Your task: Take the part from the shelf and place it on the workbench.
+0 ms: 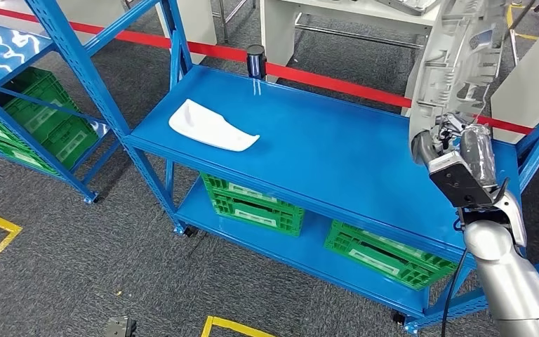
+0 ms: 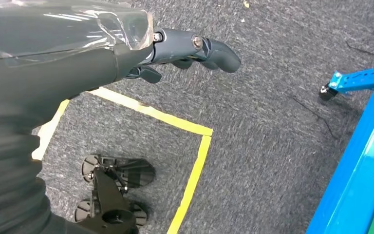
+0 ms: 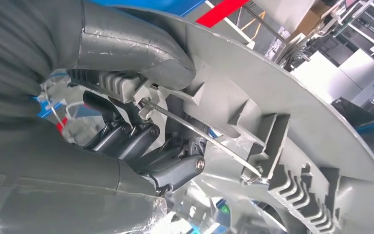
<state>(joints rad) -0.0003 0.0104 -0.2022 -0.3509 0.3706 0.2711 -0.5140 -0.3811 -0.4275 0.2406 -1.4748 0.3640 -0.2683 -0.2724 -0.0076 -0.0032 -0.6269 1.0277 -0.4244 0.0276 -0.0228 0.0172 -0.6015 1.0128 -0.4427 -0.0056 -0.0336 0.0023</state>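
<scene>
**Spotter:** Grey carpet with yellow tape runs under a blue shelf (image 1: 337,151); green crates (image 1: 253,203) sit on its lower level, and a white curved piece (image 1: 210,126) lies on the top deck, over on your left side.

**Operator's mate:** Where's the part you care about?

**Spotter:** Your right hand (image 1: 456,151) already grips it; the grey ribbed part (image 1: 460,53) stands up from that hand above the shelf's right end, its long axis running nearly upright and leaning a little away from you; in the right wrist view the fingers (image 3: 126,139) curl into its ribbed inner face (image 3: 272,161) while the thumb presses its rim.

**Operator's mate:** And the left?

**Spotter:** Your left hand (image 2: 190,51) hangs over the carpet, fingers open on nothing, well apart from the part; so the right arm carries alone.

**Operator's mate:** Which way to go?

**Spotter:** I'd judge the pale worktop (image 1: 351,10) beyond the red line (image 1: 323,78) is your target; it lies ahead, past the shelf; you'll likely need to tip that long axis down flat before release.
</scene>
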